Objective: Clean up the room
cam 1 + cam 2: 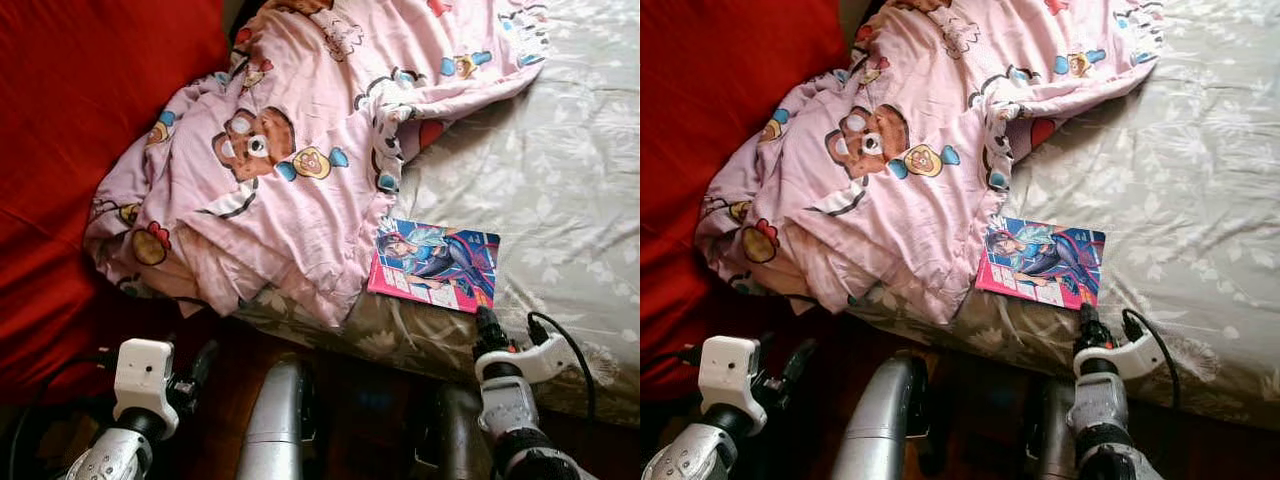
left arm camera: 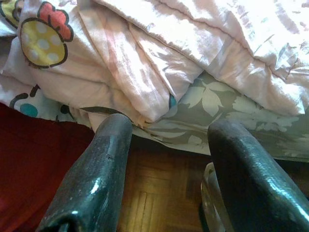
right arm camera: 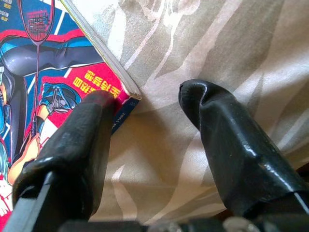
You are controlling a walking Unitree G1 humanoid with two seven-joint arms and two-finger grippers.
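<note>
My right gripper [image 3: 145, 108] has its two black fingers spread apart and empty, poised over the near corner of the glossy pink-and-blue comic book [image 1: 435, 264], which lies flat on the grey-green leaf-patterned bedsheet [image 1: 560, 190] close to the bed's near edge, just beside the rumpled pink cartoon-bear duvet [image 1: 290, 150]. One finger [image 3: 79, 145] overlaps the cover at that corner while the other sits over bare sheet, I judge so the jaws can straddle the corner for a pinch. My left gripper [image 2: 166, 159] is likewise spread and holding nothing, raised beside the bed over the wooden parquet floor [image 2: 149, 193], in front of the duvet's overhanging folds, and looks idle.
</note>
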